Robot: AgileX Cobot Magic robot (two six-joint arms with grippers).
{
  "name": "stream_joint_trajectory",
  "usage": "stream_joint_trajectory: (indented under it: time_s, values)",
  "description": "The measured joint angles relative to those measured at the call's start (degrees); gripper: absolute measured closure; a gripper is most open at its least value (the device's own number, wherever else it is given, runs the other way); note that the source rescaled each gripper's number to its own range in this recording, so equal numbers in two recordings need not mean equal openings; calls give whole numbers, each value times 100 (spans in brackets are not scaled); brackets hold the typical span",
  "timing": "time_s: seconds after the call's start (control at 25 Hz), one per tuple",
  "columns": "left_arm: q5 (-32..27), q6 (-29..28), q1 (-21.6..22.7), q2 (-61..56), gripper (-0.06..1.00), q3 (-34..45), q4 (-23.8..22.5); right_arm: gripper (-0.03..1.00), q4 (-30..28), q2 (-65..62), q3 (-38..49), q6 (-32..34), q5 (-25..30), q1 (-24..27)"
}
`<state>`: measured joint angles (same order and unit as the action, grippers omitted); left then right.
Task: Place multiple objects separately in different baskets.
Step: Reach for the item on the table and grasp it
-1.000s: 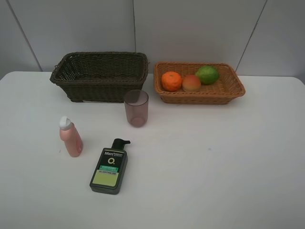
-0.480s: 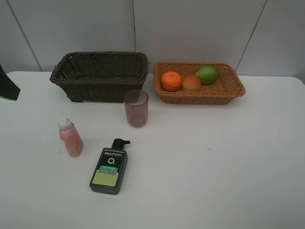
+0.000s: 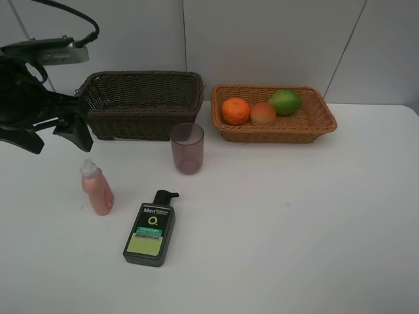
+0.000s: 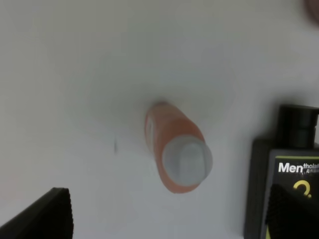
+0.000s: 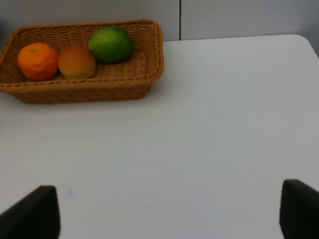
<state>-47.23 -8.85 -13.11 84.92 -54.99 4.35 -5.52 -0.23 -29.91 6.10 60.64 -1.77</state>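
The orange [image 3: 236,111], the peach-like fruit [image 3: 263,114] and the green fruit [image 3: 285,103] lie in the light tan basket [image 3: 325,122]. The dark brown basket [image 3: 137,104] looks empty. The mauve cup [image 3: 188,148] stands upright in front of it. The pink white-capped bottle [image 3: 97,188] stands upright, and the dark pump bottle [image 3: 150,229] lies flat beside it. My left gripper [image 3: 55,139] is open, above and behind the pink bottle [image 4: 177,154], which sits between its fingers [image 4: 47,214] in the left wrist view. My right gripper [image 5: 167,214] is open and empty, and does not show in the exterior view.
The white table [image 3: 294,216] ends at a grey wall behind the baskets. The left arm [image 3: 26,98] with its cable hangs over the table's back left, next to the dark basket's left end. The pump bottle [image 4: 289,184] lies close beside the pink bottle.
The left arm has come in from the left edge and now hangs near the pink bottle. No object has moved.
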Motion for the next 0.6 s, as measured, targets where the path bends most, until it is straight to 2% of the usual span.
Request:
stream_joint_trajectory:
  time_s: [0.32,0.6]
  values:
    - [270,-57,-338,508,-6,0,-35,11,-13,0,0,0,0,0]
    - [317,-464,-511,879,-6,-10,-594,11,-13,0,0,0,0,0]
